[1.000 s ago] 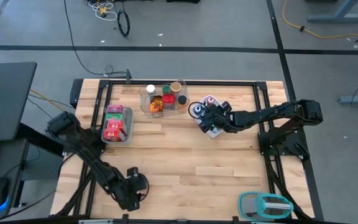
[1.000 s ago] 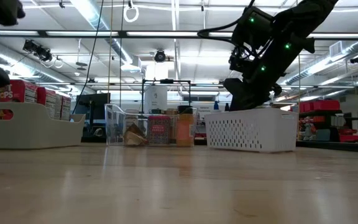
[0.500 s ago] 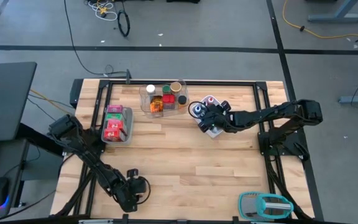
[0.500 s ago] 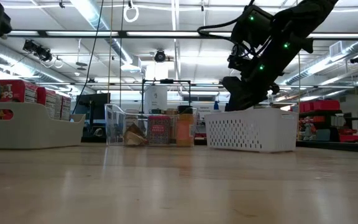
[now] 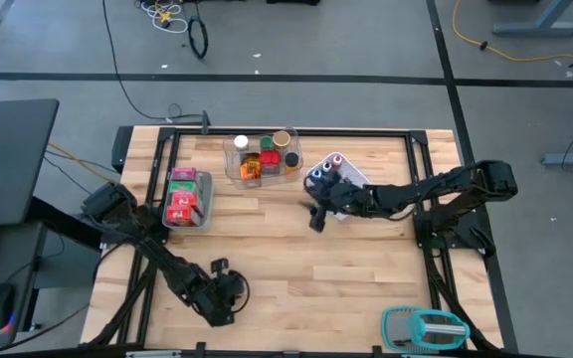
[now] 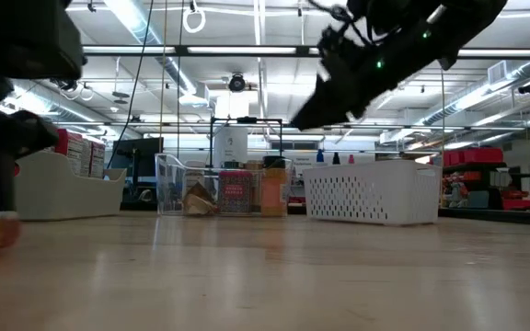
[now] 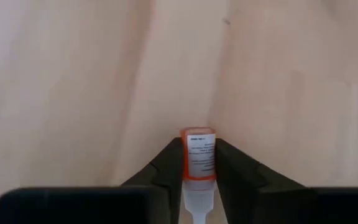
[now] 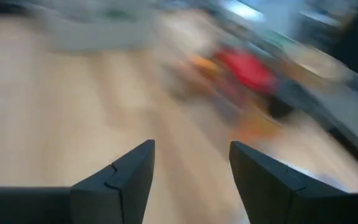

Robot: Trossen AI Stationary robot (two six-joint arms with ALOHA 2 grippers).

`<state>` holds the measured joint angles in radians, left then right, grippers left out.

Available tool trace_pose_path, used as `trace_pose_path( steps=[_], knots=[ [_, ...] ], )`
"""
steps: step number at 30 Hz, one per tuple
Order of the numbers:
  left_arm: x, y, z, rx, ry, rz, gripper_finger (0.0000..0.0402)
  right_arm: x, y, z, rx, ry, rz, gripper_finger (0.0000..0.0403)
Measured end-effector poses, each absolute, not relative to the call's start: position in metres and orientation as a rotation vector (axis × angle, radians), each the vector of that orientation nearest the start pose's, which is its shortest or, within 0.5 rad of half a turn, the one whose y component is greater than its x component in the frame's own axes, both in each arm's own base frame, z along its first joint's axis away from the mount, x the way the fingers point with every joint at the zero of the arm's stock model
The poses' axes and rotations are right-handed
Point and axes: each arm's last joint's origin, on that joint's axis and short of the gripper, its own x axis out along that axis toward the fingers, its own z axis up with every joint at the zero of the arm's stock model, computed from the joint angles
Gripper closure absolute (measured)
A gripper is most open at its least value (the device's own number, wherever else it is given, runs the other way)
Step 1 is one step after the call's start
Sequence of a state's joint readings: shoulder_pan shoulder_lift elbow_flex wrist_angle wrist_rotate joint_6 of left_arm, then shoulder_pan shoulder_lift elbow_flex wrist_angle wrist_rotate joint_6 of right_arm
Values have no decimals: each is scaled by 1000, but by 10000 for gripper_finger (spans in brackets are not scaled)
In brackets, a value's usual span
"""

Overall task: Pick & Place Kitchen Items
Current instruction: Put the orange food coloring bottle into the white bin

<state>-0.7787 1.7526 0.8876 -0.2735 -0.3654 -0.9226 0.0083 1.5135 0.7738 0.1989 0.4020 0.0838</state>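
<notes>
— Where the left gripper [image 7: 199, 163] is lowered at the near left of the pale wooden surface [image 5: 296, 254], what is seen?
— A tiny vial with an orange-edged white label [image 7: 197, 155] is pinched between its dark fingers [image 7: 166, 168].
— And the right gripper [image 8: 191, 163]?
— Its fingers are spread with nothing between, just beside the white mesh basket [image 5: 338, 189]. A clear tray [image 5: 259, 159] of jars and a grey bin [image 5: 187, 196] of red boxes are set along the far side.

Bright ceiling strip lights, sharp overhead view, right wrist view heavily motion-blurred.
</notes>
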Motion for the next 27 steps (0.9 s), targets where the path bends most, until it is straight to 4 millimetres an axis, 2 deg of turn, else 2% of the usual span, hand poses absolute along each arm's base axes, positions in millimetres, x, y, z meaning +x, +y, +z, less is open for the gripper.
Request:
trace_pose_path(
  steps=[5,8,12,15,21,27],
  knots=[
    [250,-196,137,-121,915,172,307,316,11,210,-62,387,-10,183],
    [266,-182,144,-28,827,265,316,316,21,211,-83,368,116,183],
    [289,-167,161,56,726,367,321,315,26,210,-129,376,153,183],
    [304,-161,177,115,697,373,316,314,28,208,-151,400,172,183],
    [331,-159,219,271,619,353,314,312,30,204,-160,433,217,183],
    [348,-157,260,390,528,411,314,312,33,206,-175,409,259,183]
  ],
)
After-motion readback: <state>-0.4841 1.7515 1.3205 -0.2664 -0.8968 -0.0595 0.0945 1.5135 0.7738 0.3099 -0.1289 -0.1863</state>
